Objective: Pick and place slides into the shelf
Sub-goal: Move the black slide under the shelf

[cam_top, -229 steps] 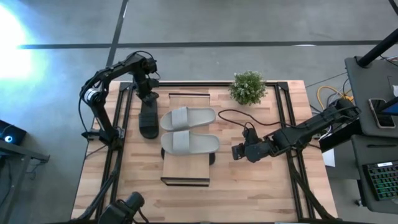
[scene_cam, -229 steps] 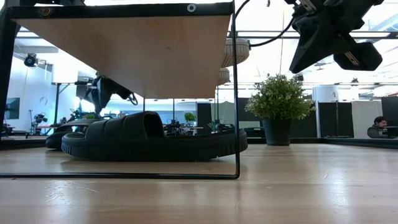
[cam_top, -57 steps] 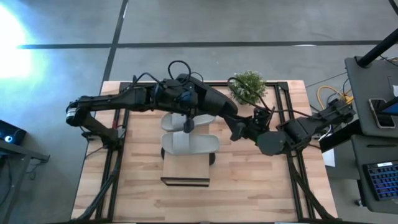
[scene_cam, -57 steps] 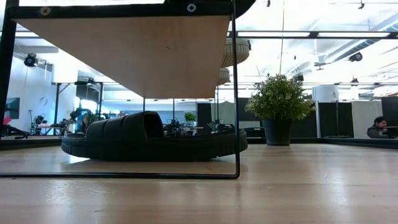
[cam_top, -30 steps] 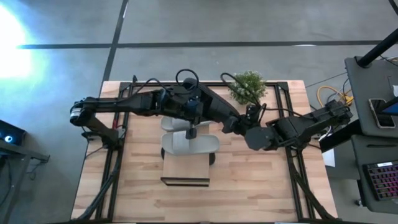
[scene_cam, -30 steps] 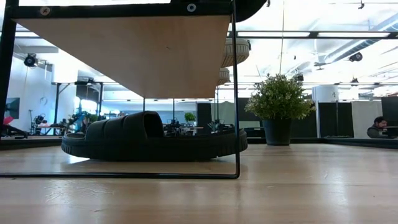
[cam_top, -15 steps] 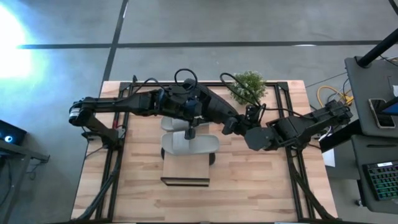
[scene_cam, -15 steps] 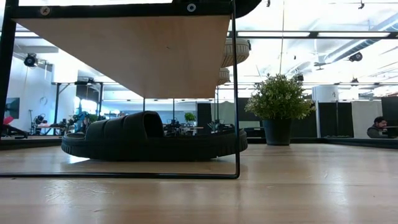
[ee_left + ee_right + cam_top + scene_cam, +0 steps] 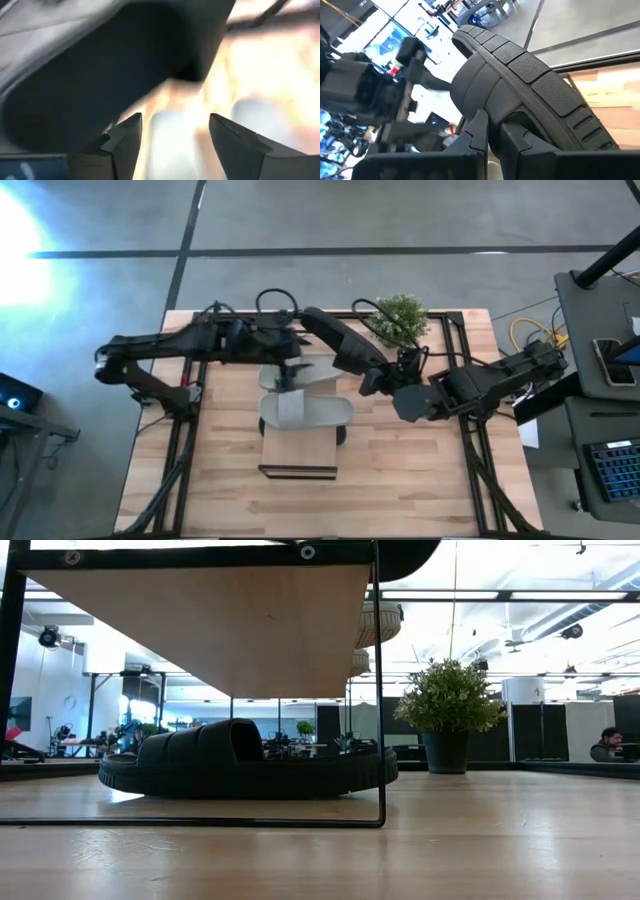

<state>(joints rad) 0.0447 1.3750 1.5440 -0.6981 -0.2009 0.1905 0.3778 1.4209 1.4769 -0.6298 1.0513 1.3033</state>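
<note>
The right claw (image 9: 372,380), clenched on a black slide (image 9: 340,350), holds it slanting above the shelf (image 9: 298,452), while the released left claw (image 9: 288,375) hangs beside.

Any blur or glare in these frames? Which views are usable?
Left wrist view: heavy motion blur, only the left pincer fingers read clearly. High view: strong glare on the floor at the left edge. Low view: backlit, so the black slide under the shelf is near silhouette. Right wrist view: sharp on the held black slide.

Shelf (image 9: 300,452) top: two grey slides (image 9: 305,411).
</note>
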